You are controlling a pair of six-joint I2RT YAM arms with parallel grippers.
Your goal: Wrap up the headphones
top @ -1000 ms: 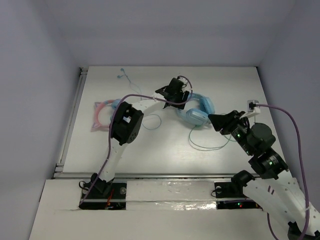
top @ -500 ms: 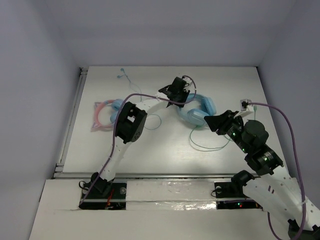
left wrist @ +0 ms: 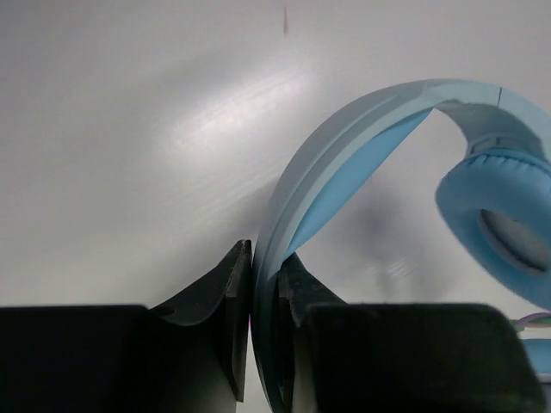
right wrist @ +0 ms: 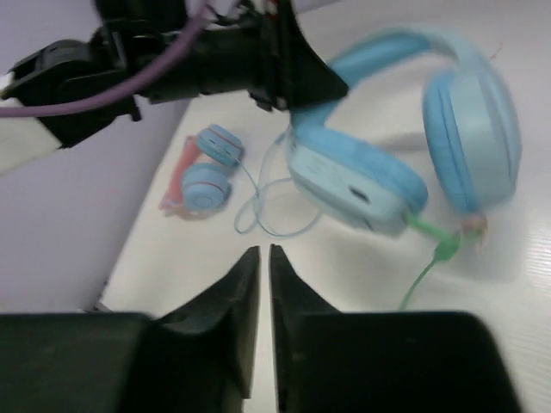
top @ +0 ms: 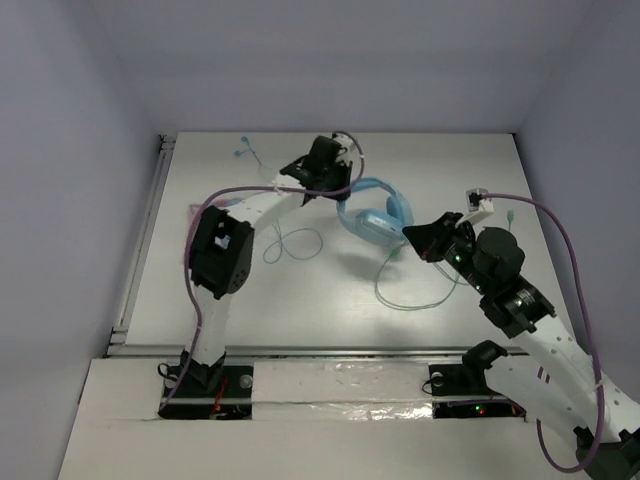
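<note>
From above, the headphones (top: pixel 375 208) hang above the white table (top: pixel 470 170) as a smooth, glossy, light-blue arch with padded oval cups. The left gripper (top: pixel 335 188) is at the band's left end, and the right gripper (top: pixel 409 234) sits just right of the near cup, apart from it. A thin green cable (top: pixel 378 290) trails from the headphones toward the arm bases in a loose loop. Well left of the headphones, a smaller pink set (top: pixel 197 215) shows partly behind the left arm. In the left wrist view, the two black wedge fingers are clamped on the edge of the wide, flat band (left wrist: pixel 344 163), which curves up and right to a soft, cushioned cup (left wrist: pixel 499 228). In the right wrist view, the right gripper (right wrist: pixel 264 318) has its tapered black fingers drawn almost together on nothing, below and left of the headphones (right wrist: pixel 370 181). The green cable (right wrist: pixel 426 258) leaves the near cup through a small plug, and the pink set (right wrist: pixel 202 176) lies beyond to the left.
</note>
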